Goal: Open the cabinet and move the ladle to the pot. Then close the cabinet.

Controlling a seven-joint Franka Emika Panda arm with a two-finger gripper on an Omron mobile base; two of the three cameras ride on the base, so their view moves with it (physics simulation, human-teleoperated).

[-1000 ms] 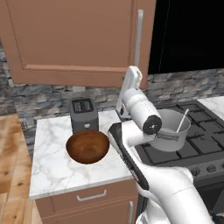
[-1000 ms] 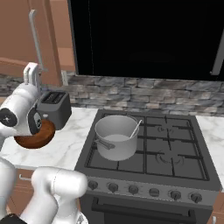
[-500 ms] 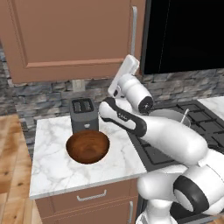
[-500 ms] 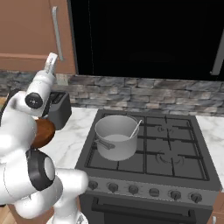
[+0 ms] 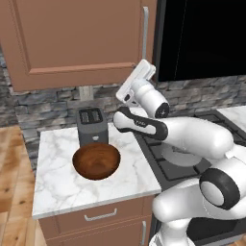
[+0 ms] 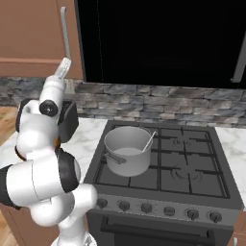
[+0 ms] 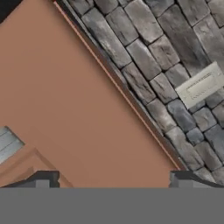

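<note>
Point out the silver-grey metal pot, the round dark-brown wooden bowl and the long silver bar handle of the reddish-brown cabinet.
Silver-grey metal pot point(image 6: 128, 150): right base view, front wall.
Round dark-brown wooden bowl point(image 5: 96, 161): left base view, inner hollow.
Long silver bar handle point(image 5: 145, 33): left base view, mid-bar.

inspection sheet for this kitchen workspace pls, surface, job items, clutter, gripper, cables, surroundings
surface: white marble counter beside a black gas stove
job's things: cabinet door shut, silver bar handle; pot on the stove with the ladle leaning inside
clutter: wooden bowl and toaster on the counter
grippers: gripper open, empty, close to the cabinet door's lower edge
cables: nothing seen
surroundings: grey stone backsplash with a wall outlet
</note>
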